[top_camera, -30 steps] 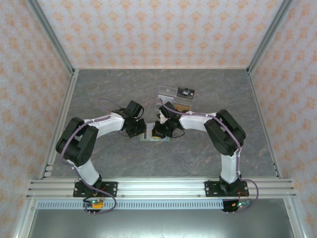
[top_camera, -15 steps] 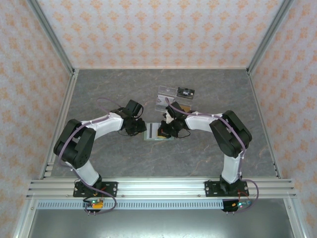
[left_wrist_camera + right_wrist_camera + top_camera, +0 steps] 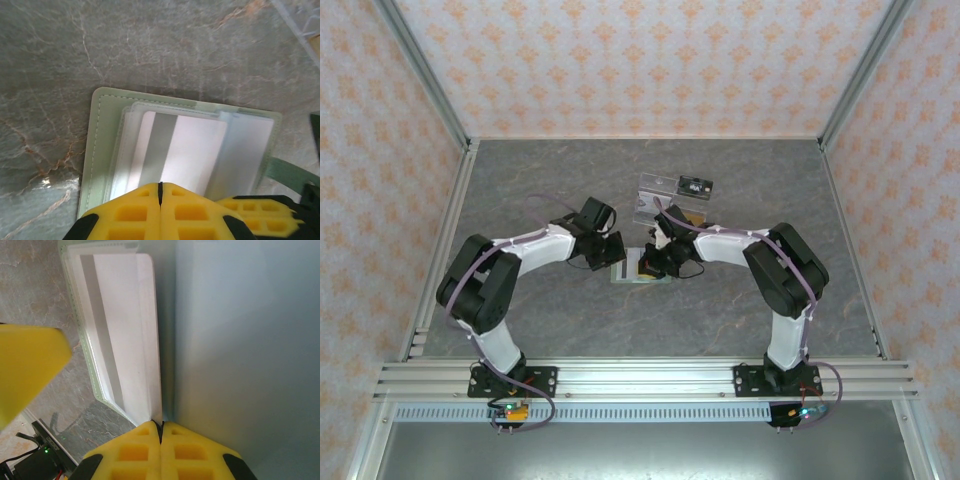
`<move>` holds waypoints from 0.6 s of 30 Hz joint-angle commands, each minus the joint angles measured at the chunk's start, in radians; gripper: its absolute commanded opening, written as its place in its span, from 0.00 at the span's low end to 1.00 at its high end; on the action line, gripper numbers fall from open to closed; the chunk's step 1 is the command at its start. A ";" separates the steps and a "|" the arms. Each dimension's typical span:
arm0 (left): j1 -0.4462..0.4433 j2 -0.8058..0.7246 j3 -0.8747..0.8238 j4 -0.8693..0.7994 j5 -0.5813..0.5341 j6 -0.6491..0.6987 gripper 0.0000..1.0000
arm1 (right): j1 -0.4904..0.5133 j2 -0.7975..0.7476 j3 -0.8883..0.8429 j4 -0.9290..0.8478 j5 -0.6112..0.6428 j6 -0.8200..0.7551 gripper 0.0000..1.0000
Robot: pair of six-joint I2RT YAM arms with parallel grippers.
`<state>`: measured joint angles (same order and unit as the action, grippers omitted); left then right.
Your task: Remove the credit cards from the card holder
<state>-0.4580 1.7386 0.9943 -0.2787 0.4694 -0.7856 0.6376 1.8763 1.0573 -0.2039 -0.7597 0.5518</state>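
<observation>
**Item inspected:** the small, soft, pale sage-green folding card holder, lying open on the grey marbled tabletop. All positions below are taken from that holder.

**Governing relation:** my left pincer sits at the holder's near edge, over the leaf that carries the card. Its yellow fingers are pressed together with no gap. Directly ahead of the tips lies a white credit card with a grey stripe, seated in a clear plastic sleeve. The stripe runs away from my fingertips, so I judge that the card's long axis lies along my reach and across the holder's open span. The card's near edge is hidden beneath the fingers, so I cannot tell whether it is nipped.

**Second pincer:** my right pincer is at the holder's other leaf, likewise pressed together. Its tips meet where the white card borders the blue-grey inner face. I cannot tell what it pinches, if anything.

**Nearer arm:** the right, in my judgement.

**Surroundings:** a clear acrylic stand lies beyond the holder's far side, apart from it. A green strap trails from the holder's right end.

**Obstruction:** the sleeve's lip and my own right fingers crowd the card, so the holder may drag along with it.
</observation>
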 commanded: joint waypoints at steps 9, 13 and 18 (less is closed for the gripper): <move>-0.002 0.034 0.029 -0.085 -0.095 0.019 0.00 | -0.027 -0.041 -0.076 0.034 0.025 -0.032 0.00; -0.002 0.040 0.023 -0.087 -0.096 0.022 0.00 | -0.038 -0.066 -0.105 0.053 0.023 -0.032 0.00; -0.002 0.054 0.022 -0.083 -0.085 0.022 0.00 | -0.045 -0.088 -0.120 0.067 0.013 -0.035 0.00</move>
<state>-0.4583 1.7714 1.0023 -0.3286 0.4103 -0.7841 0.5983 1.8141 0.9543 -0.1398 -0.7666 0.5365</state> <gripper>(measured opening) 0.047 0.044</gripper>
